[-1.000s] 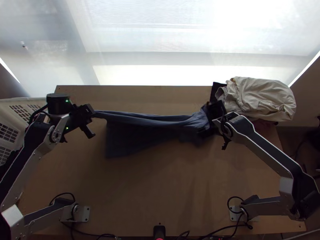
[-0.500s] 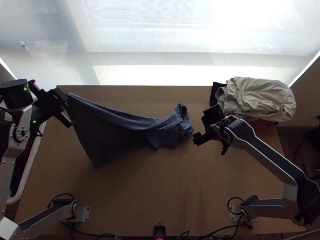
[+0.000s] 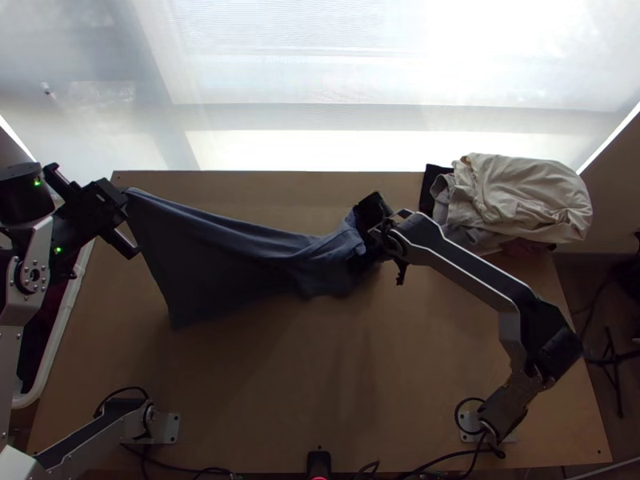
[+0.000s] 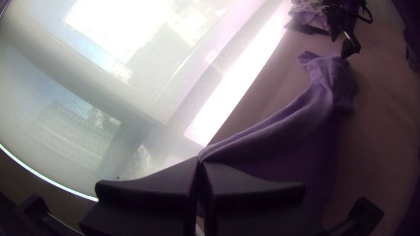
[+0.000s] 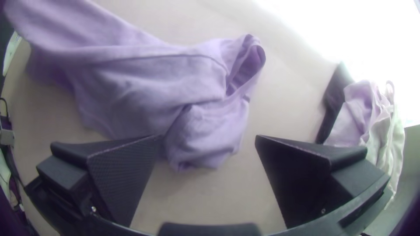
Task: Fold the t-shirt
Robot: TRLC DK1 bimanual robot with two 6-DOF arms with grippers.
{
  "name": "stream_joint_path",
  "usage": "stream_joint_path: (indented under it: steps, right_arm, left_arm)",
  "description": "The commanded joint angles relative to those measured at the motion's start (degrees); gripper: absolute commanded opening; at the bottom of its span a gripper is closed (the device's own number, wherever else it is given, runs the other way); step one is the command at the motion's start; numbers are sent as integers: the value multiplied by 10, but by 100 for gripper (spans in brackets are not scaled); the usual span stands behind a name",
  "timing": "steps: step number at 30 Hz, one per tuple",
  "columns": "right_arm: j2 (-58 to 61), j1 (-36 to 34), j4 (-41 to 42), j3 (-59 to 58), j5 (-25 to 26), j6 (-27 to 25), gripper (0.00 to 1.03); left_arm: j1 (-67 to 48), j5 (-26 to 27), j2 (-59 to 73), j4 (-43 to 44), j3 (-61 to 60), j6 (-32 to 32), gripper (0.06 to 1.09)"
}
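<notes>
The dark blue t-shirt [image 3: 232, 256] stretches across the table's left and middle, one corner raised at the left, its right end bunched. At that raised corner my left gripper [image 3: 128, 214] is shut on the cloth; in the left wrist view the left gripper [image 4: 200, 162] pinches its edge between closed fingers. Over the bunched end stands my right gripper [image 3: 370, 232]. From the right wrist view, the right gripper [image 5: 208, 137] is open, with a rumpled part of the t-shirt [image 5: 205, 131] lying between and beyond its fingers, an opening in the fabric beside it.
A pile of cream and grey clothes [image 3: 524, 196] lies at the table's back right, on something black. The rim of a white basket [image 3: 60, 336] shows at the left edge. The wooden table [image 3: 320, 384] has bare surface in front of the t-shirt.
My left gripper has moved left and up the picture, drawing the t-shirt with it. My right gripper let go of the bunched end, then came back left over it.
</notes>
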Motion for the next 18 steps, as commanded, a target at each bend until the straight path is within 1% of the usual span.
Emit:
stream_joint_path:
  steps: [1,9,14,18]
  right_arm:
    - [132,-20,1,138,-1,-7,98]
    - [202,-19,-22,248,-1,-5,96]
    - [217,-12,-36,278,-1,-6,96]
    - [226,-9,-42,275,-1,-2,95]
  left_arm:
    - [8,0,-11,-3,-10,9,14]
    - [8,0,-11,1,-20,13,14]
    - [8,0,-11,2,-23,14,14]
    - [8,0,-11,2,-25,15,14]
